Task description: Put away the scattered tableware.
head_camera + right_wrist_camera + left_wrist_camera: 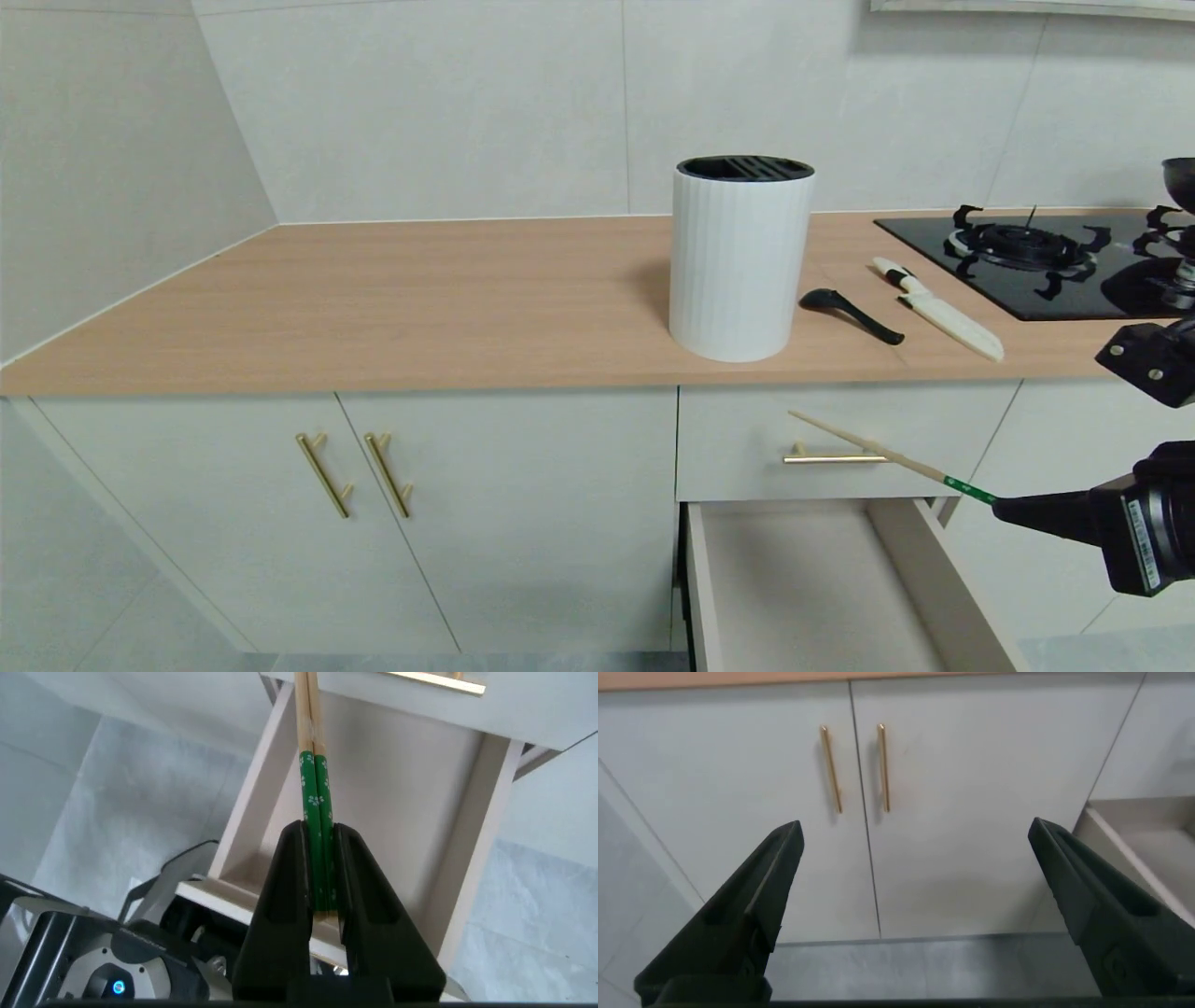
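Note:
My right gripper (1004, 509) is shut on a pair of wooden chopsticks (887, 455) with green ends, held above the open lower drawer (794, 588) and slanting up toward the closed drawer's handle. From the right wrist, the chopsticks (311, 784) run out between the pads over the drawer (392, 793). On the counter lie a black spoon (850, 313) and a white knife (938, 308), right of a white cylindrical holder (739, 259) with a black slotted top. My left gripper (915, 915) is open, low before the cabinet doors (859, 812).
A black gas hob (1036, 257) takes up the counter's right end, with a dark pot (1181, 182) at the edge. The wooden counter (373, 299) is bare on its left half. Two cabinet doors with gold handles (355, 471) are shut below.

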### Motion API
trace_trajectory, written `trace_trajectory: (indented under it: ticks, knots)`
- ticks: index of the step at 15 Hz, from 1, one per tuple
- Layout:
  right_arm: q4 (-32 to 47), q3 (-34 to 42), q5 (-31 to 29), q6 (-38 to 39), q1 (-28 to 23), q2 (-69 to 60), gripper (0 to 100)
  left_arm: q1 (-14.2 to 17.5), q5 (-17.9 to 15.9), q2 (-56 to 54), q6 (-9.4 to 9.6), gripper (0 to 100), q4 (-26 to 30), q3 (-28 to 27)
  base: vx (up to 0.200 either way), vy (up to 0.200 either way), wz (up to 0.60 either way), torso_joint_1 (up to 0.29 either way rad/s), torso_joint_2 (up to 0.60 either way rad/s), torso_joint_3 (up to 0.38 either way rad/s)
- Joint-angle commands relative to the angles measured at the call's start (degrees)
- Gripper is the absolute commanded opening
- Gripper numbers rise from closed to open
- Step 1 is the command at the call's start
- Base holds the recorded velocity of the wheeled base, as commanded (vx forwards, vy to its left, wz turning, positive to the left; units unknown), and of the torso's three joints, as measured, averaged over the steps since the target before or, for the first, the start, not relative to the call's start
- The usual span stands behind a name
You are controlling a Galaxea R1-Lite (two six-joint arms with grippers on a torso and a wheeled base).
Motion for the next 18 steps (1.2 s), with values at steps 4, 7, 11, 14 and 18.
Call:
trace_trajectory:
  ticks: [4,7,11,14,18]
  knots:
    - [-0.06,0.07,0.04,-0.10,0.02,0.60,0,-0.01,0.01,0.00,0.00,100,-0.04,0.01,0.000,0.000,0.00,-0.168,0.45,0.283]
    - [-0.06,0.33,0.04,-0.10,0.02,1.74,0,-0.01,0.01,0.00,0.00,100,-0.04,0.01,0.000,0.000,0.00,-0.157,0.46,0.302]
    - [-0.06,0.42,0.04,-0.10,0.02,3.15,0,-0.01,0.01,0.00,0.00,100,-0.04,0.01,0.000,0.000,0.00,-0.127,0.45,0.321]
    - [-0.06,0.51,-0.05,-0.01,0.02,4.20,0,-0.01,0.01,0.00,0.00,100,-0.04,0.01,0.000,0.000,0.00,-0.040,0.23,0.163]
    - [-0.06,0.77,0.04,-0.10,0.02,4.55,0,-0.01,0.01,0.00,0.00,100,-0.04,0.01,0.000,0.000,0.00,-0.007,0.02,0.010]
